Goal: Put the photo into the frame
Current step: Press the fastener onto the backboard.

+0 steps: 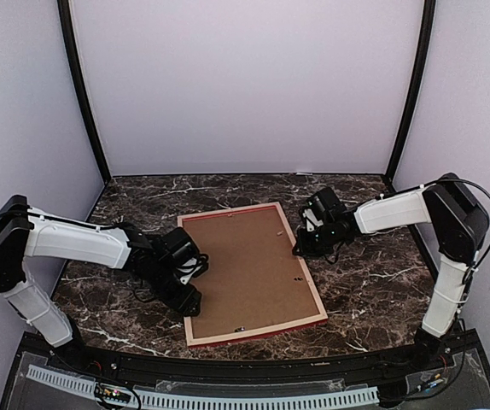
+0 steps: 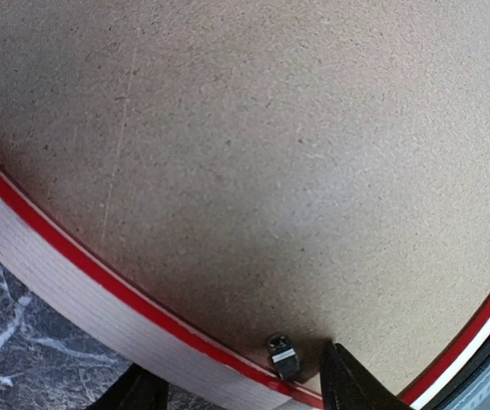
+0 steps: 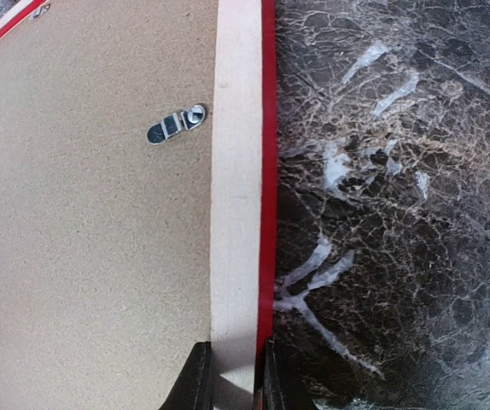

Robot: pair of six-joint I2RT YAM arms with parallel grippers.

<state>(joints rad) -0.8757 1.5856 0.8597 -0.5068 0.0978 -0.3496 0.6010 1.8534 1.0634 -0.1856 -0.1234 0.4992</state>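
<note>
Overview of the workspace, seen from above and from both wrists. The dark marble table extends under and beyond both grippers. The frame lies flat on it, back side up, between the two grippers, with its long sides running away from the arm bases at a slight tilt. A brown backing board fills the frame's opening, and a pale wood rail with a red outer edge borders it.

The left gripper sits at the frame's left rail, toward the near end. In its wrist view the gripper has its jaws apart and straddling that rail. One finger is on the marble side and the other finger is over the board. Whether the pads press the rail cannot be told.

The right gripper sits at the opposite rail. In its wrist view the gripper has its jaws drawn in on the frame's rail, one finger against the board-side face and one against the red outer edge.

A silver turn-clip lies on the board ahead of the right fingertips, just inside the rail. A small black clip sits just beside the left gripper's board-side finger.
</note>
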